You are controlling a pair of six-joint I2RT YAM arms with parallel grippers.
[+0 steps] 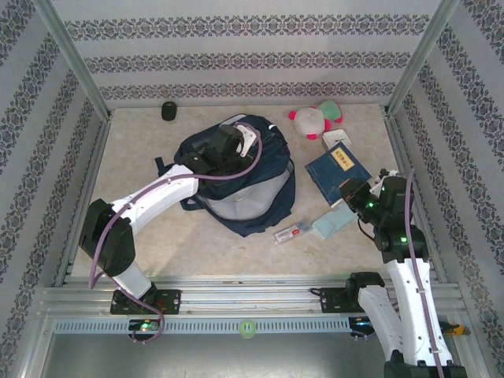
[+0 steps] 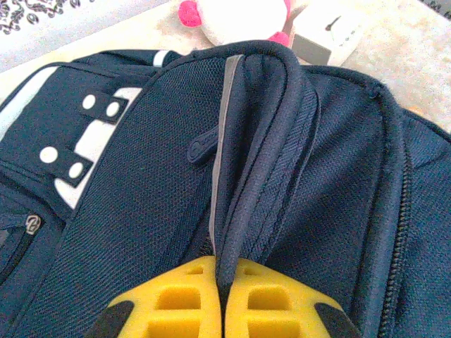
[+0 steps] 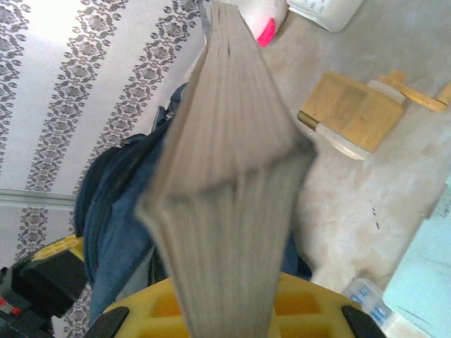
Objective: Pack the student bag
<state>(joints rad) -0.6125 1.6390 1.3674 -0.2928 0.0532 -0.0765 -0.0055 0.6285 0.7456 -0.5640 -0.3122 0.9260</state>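
Note:
The student bag [image 1: 244, 189], navy with white buckle patches, lies in the middle of the table. My left gripper [image 1: 228, 150] rests on its top. In the left wrist view, the yellow fingers [image 2: 183, 303] of the left gripper [image 2: 224, 282] are shut on a raised fold of the bag [image 2: 141, 183] beside the zipper edge. My right gripper [image 1: 354, 193] is to the right of the bag, shut on a dark blue book [image 1: 337, 169]. The book's page edges [image 3: 232, 176] stand between the fingers of the right gripper [image 3: 225, 310], with the bag [image 3: 120, 211] behind them.
A pink, white and green plush toy [image 1: 315, 118] and a white box [image 1: 339, 140] lie behind the book. A pale teal case [image 1: 333, 224] and a clear plastic pack with a red-and-white label [image 1: 291, 233] lie at front right. A small dark object [image 1: 168, 111] sits far left. A wooden block [image 3: 350, 113] lies near the book.

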